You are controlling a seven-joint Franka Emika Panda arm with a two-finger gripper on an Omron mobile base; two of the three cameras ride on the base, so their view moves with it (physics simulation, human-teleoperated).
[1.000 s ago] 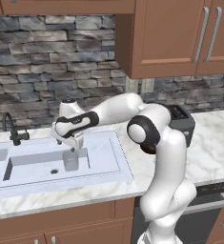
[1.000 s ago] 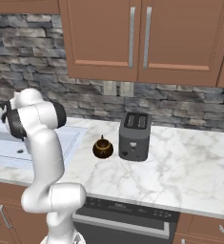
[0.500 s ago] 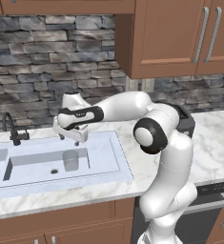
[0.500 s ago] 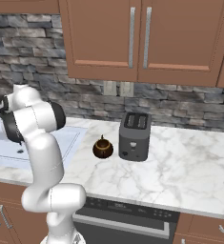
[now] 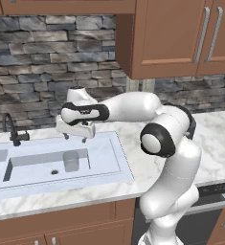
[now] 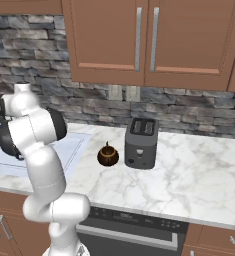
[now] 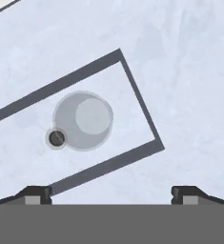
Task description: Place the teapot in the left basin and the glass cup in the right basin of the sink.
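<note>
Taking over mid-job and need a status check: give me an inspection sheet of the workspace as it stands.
Surface: white marble counter with the pale sink set in it.
Job's things: glass cup upright in the right basin, beside the drain; teapot on the counter beside the toaster, not yet in a basin.
Clutter: black toaster.
Grippers: gripper open, empty, above the cup.
Cables: nothing seen.
Surroundings: dark faucet, stone backsplash, wooden cabinets.
</note>
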